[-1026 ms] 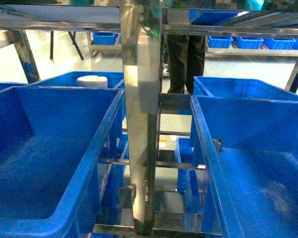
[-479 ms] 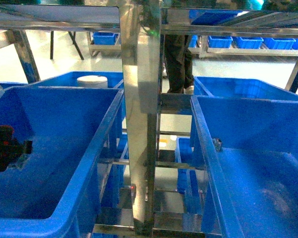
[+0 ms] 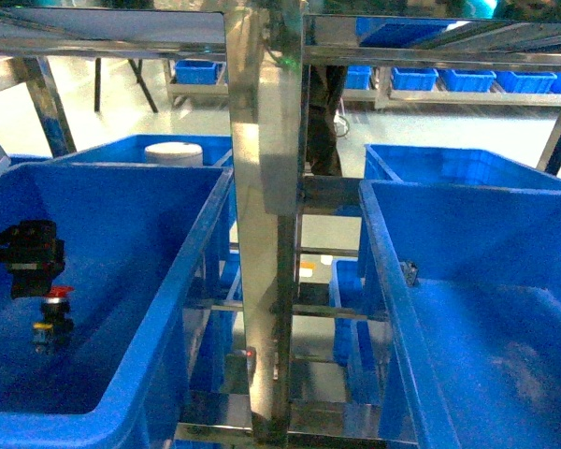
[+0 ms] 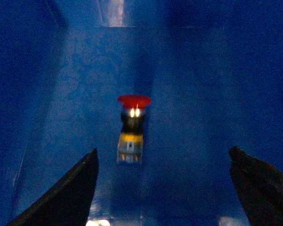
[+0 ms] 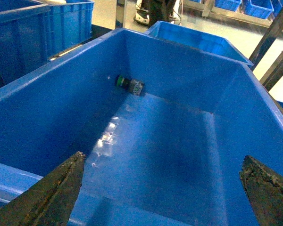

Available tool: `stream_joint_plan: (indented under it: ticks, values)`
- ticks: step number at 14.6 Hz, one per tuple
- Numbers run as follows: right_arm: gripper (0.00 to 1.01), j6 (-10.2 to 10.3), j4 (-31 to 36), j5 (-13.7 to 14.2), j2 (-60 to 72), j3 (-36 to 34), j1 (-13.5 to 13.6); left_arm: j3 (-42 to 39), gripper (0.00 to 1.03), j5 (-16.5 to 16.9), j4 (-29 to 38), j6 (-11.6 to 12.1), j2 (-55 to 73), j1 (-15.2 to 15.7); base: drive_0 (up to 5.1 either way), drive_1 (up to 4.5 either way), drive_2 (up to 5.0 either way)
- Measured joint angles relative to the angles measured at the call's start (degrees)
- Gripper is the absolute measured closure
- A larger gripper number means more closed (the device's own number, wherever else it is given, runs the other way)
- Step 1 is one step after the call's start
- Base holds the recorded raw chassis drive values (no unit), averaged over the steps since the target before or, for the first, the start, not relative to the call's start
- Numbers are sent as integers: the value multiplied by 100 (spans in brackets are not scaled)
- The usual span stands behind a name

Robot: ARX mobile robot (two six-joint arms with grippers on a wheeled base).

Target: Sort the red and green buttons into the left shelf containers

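A red button (image 3: 54, 313) with a yellow-grey base lies inside the left blue crate (image 3: 131, 215), just below my left gripper (image 3: 33, 271). In the left wrist view the same red button (image 4: 132, 127) sits on the crate floor (image 4: 203, 94), ahead of my open left gripper (image 4: 162, 188) and clear of both fingers. A green button (image 5: 129, 84) lies on its side at the far wall of the right blue crate (image 5: 179, 70). My right gripper (image 5: 162, 188) hangs open and empty above that crate. The head view shows this button (image 3: 409, 273) only as a small grey thing.
A steel shelf post (image 3: 266, 234) stands between the two crates. Another blue crate (image 3: 122, 150) behind the left one holds a white round lid (image 3: 174, 152). More blue bins (image 3: 467, 79) line a far rack. A person's legs (image 3: 323, 122) show behind the post.
My left gripper came in from the left over the left crate and let go of the red button, which now lies below it. The person behind has shifted left.
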Motion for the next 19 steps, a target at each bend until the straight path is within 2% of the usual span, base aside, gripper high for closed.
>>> stream_joint_plan:
  ticks: [1, 2, 5, 6, 8, 10, 11, 15, 17, 19]
  values:
    - [3, 0, 0, 0, -2, 0, 0, -101, 10, 92, -24, 0, -197, -13, 0, 0, 0]
    - [3, 0, 0, 0, -2, 0, 0, -243, 3, 129, -142, 24, -457, -13, 0, 0, 0]
    - [3, 0, 0, 0, 0, 0, 0, -791, 5, 361, -470, 125, -1257, 74, 0, 0, 0]
    - [3, 0, 0, 0, -2, 0, 0, -992, 5, 446, -372, 264, -1534, 138, 0, 0, 0]
    - [3, 0, 0, 0, 0, 0, 0, -1276, 5, 579, -584, 402, -2068, 225, 0, 0, 0]
    - [3, 0, 0, 0, 0, 0, 0, -1530, 5, 662, -846, 420, -2527, 236, 0, 0, 0]
    - [3, 0, 0, 0, 0, 0, 0, -1681, 5, 739, -1209, 387, -3027, 238, 0, 0, 0]
    - [3, 0, 0, 0, 0, 0, 0, -1829, 5, 892, -1849, 188, -4094, 291, 0, 0, 0]
    - [3, 0, 0, 0, 0, 0, 0, -1908, 5, 964, -2396, 9, -4789, 457, 0, 0, 0]
    - [3, 0, 0, 0, -2, 0, 0, -1919, 5, 1145, -2557, -203, -5355, 516, 0, 0, 0]
